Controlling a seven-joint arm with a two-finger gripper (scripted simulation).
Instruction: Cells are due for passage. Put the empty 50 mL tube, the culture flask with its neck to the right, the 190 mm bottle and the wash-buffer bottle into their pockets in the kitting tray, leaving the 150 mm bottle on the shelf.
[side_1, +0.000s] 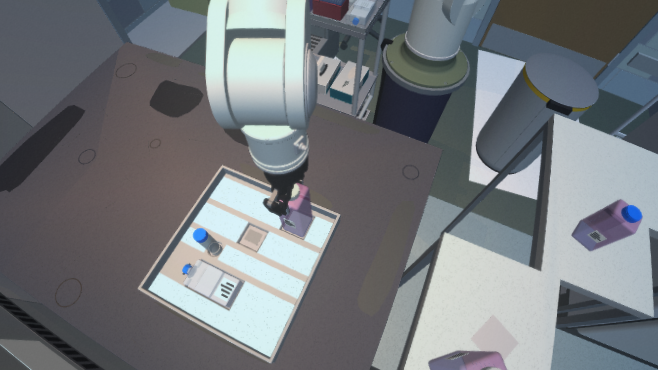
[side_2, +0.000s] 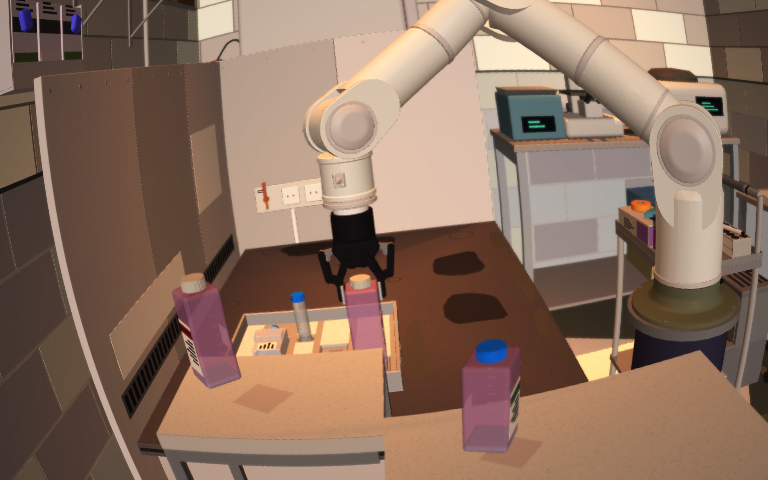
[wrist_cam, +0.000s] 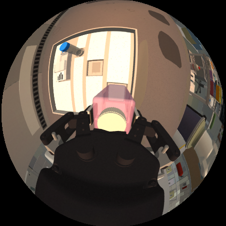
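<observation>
A pink square bottle with a cream cap (side_1: 298, 214) (side_2: 364, 315) (wrist_cam: 113, 108) stands upright in a pocket at the far right corner of the kitting tray (side_1: 239, 261) (side_2: 317, 338) (wrist_cam: 93, 70). A blue-capped tube (side_1: 206, 240) (side_2: 301, 317) (wrist_cam: 71, 49) stands in its pocket in the tray. The culture flask (side_1: 212, 282) (side_2: 269, 339) lies flat beside the tube. An empty square pocket (side_1: 252, 236) (wrist_cam: 95, 67) sits mid-tray. My gripper (side_1: 278, 204) (side_2: 360, 286) (wrist_cam: 112, 120) grips the pink bottle at its shoulders.
Two pale shelves stand in front of the tray. On them are another cream-capped pink bottle (side_2: 205, 334) (side_1: 467, 360) and a blue-capped pink bottle (side_2: 491, 395) (side_1: 609, 224). A grey bin (side_1: 535, 110) and a cart stand beyond the table.
</observation>
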